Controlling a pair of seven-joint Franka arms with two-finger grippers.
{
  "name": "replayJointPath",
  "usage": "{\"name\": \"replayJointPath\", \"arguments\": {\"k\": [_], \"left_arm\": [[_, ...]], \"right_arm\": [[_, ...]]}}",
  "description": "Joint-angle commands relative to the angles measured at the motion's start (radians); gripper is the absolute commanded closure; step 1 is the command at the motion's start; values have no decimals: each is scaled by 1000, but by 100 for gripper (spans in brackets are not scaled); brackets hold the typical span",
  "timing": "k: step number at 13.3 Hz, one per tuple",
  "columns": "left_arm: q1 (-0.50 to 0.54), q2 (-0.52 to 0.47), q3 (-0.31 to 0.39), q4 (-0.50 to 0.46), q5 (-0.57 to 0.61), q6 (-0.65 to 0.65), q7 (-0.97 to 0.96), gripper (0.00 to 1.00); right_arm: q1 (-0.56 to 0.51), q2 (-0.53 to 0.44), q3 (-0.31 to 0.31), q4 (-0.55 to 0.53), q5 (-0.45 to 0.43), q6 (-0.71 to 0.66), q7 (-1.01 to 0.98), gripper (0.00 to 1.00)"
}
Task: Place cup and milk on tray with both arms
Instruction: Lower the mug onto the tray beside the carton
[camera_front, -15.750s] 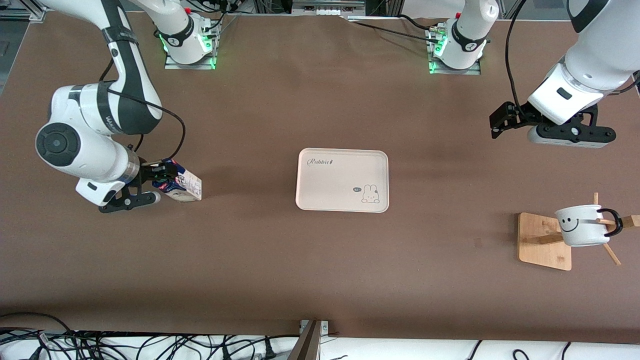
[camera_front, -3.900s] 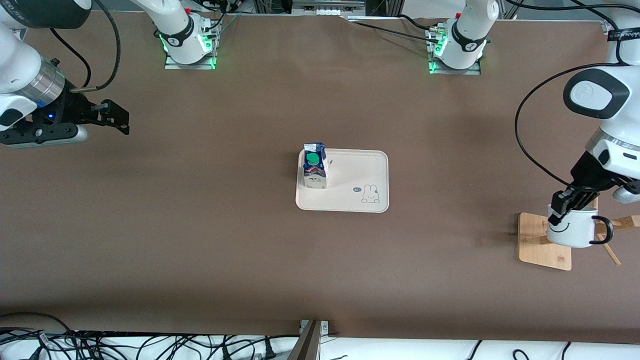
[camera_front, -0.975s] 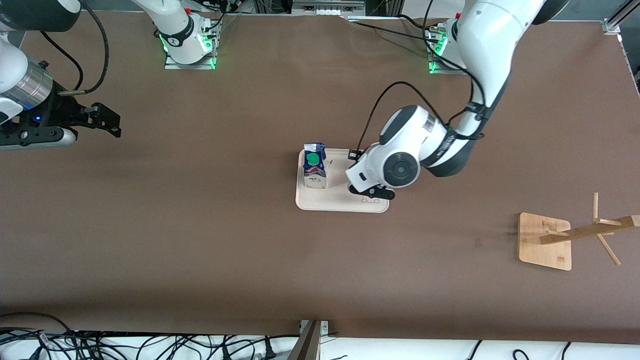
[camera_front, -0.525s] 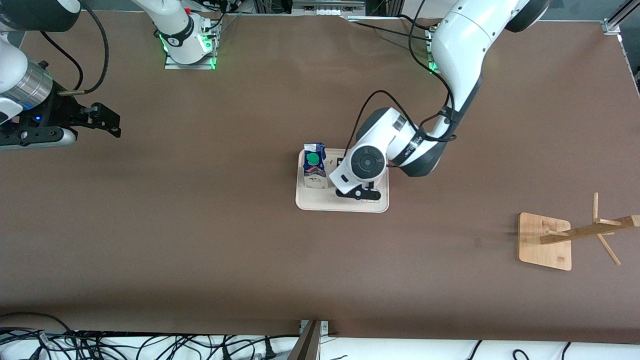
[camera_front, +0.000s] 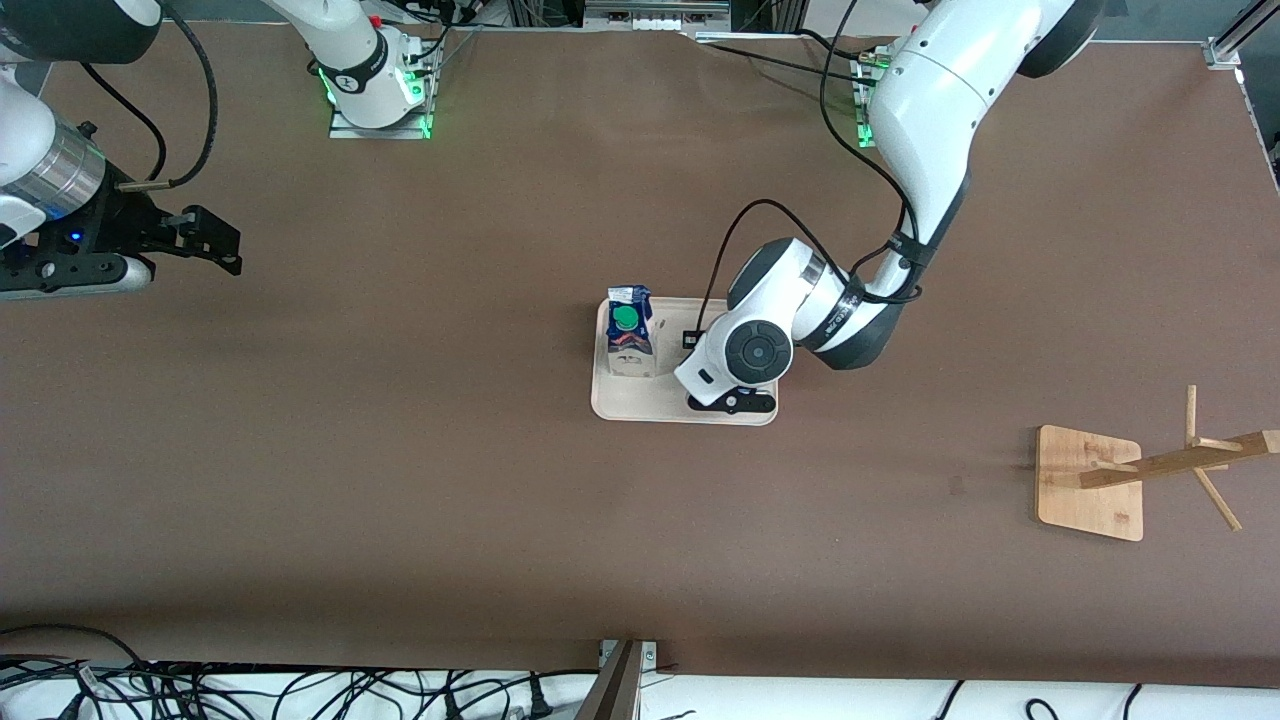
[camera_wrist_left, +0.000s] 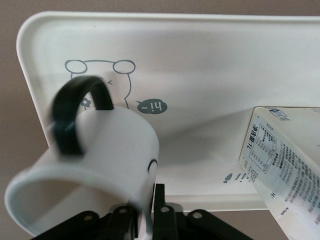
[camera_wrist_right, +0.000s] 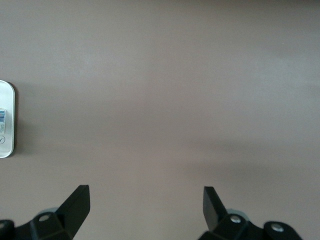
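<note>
The cream tray (camera_front: 640, 402) lies mid-table. The blue and white milk (camera_front: 629, 342) with its green cap stands upright on the tray's end toward the right arm. My left gripper (camera_wrist_left: 144, 212) is over the tray's bunny end and is shut on the rim of the white cup (camera_wrist_left: 100, 160), whose black handle (camera_wrist_left: 75, 112) faces the camera. In the front view the left wrist hides the cup. The tray (camera_wrist_left: 200, 45) and milk (camera_wrist_left: 290, 170) show past the cup. I cannot tell whether the cup touches the tray. My right gripper (camera_front: 215, 240) waits open and empty over bare table.
A wooden rack (camera_front: 1090, 480) with bare pegs stands toward the left arm's end, nearer the front camera than the tray. The right wrist view shows its open gripper (camera_wrist_right: 146, 200) over brown table and the rounded end of a small silver-white thing with a label.
The left arm with the cup has come down and across to the tray. The right arm has risen.
</note>
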Motion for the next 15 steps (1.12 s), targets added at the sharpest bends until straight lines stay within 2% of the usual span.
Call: {"name": "replayJointPath", "arguments": {"k": [1, 8, 10, 15], "left_arm": [[19, 14, -3, 29, -18, -17, 28, 0], [44, -9, -6, 35, -11, -57, 31, 0], [59, -89, -8, 49, -21, -190, 71, 0], [198, -276, -29, 52, -42, -356, 209, 0]], "right_arm": [[-1, -5, -1, 6, 14, -3, 9, 0], [-1, -5, -1, 6, 14, -3, 9, 0], [-1, -5, -1, 6, 14, -3, 9, 0], [-1, -5, 0, 6, 14, -3, 9, 0]]}}
